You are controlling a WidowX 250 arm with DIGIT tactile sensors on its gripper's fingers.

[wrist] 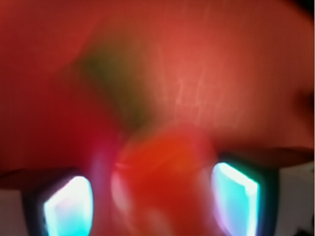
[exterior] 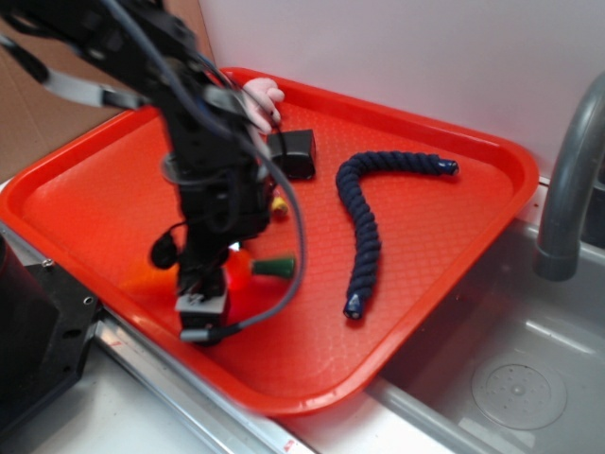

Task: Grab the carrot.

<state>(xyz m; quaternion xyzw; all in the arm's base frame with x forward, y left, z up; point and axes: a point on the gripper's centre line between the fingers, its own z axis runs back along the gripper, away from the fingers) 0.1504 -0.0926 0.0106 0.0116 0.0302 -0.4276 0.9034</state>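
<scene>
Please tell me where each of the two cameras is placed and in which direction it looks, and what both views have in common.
Exterior: sits above and beside the red tray, looking down at it; shows the black arm and gripper over the carrot, plus a dark blue rope.
Wrist: mounted on the gripper, looking down between two fingers; very blurred, the orange carrot is close between them.
Shared: carrot, tray, gripper.

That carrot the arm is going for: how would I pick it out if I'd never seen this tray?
Start at the big red tray beside the sink. Near its front edge, right under the black gripper, lies the carrot: a small orange toy cone with a green stem end pointing toward the dark blue rope. Nothing else on the tray is orange with a green tip.
</scene>
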